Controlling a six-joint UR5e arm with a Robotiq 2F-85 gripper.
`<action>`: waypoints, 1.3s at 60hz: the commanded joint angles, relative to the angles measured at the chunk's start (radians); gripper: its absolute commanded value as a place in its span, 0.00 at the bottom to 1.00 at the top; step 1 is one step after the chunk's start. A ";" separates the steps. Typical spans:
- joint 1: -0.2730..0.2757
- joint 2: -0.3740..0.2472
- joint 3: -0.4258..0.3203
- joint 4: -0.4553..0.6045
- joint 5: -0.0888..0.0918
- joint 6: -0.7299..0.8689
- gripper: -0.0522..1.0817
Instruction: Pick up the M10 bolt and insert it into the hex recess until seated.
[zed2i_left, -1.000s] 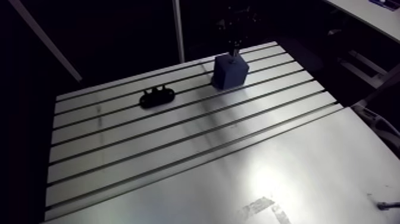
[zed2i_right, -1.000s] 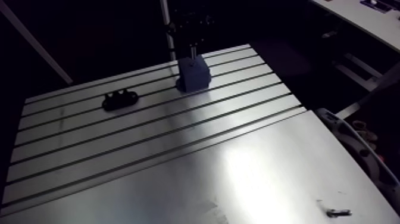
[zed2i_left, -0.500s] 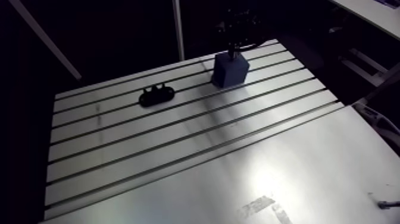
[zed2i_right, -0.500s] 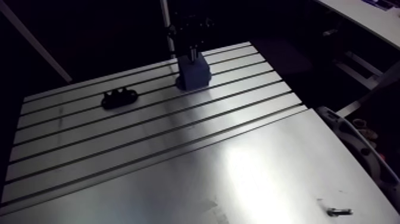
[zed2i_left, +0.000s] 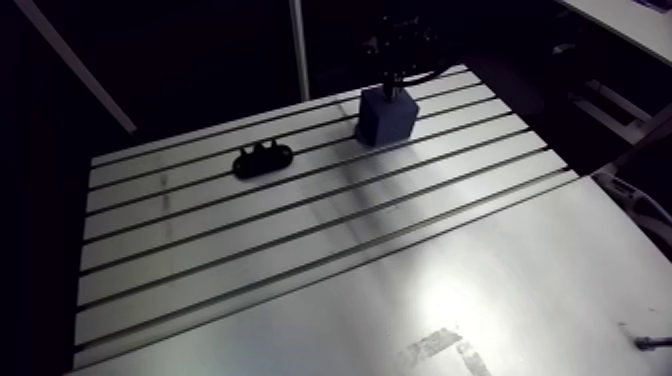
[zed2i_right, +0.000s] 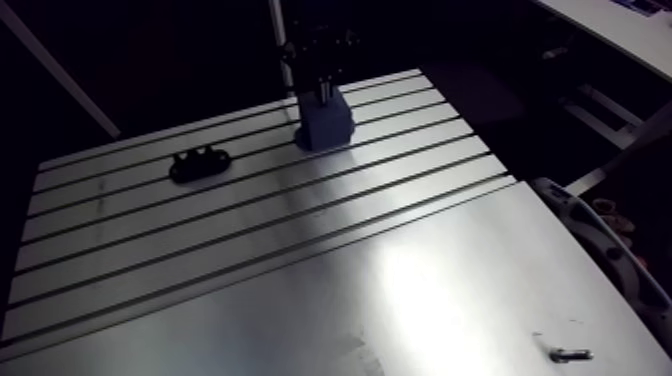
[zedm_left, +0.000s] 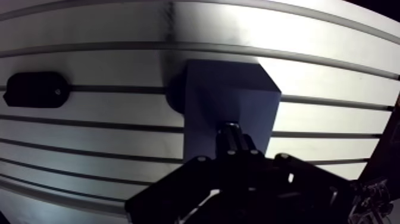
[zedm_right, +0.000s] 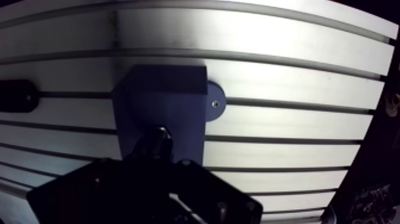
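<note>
My table (zed2i_left: 300, 250) carries the blue block (zed2i_left: 386, 118) near its 1 o'clock edge. My gripper (zedm_left: 233, 151) stands over the block's top, pinched tight on the bolt (zedm_left: 231, 133). A black bracket (zed2i_left: 262, 159) lies at the block's 9 o'clock. A loose screw (zed2i_right: 565, 354) sits at the table's 5 o'clock.

A slotted aluminium table (zed2i_left: 200, 240) spreads beneath the gripper (zed2i_left: 393, 85); its dark grooves run parallel; well apart from the gripper a smooth unslotted plate (zed2i_left: 560, 250) carries a bright glare; beyond the table's edges, dimness.
</note>
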 joint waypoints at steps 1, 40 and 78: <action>0.000 0.000 -0.001 0.000 0.000 -0.001 0.96; -0.002 0.003 0.001 0.000 0.000 -0.001 0.96; -0.002 0.008 -0.001 0.000 0.002 -0.003 0.96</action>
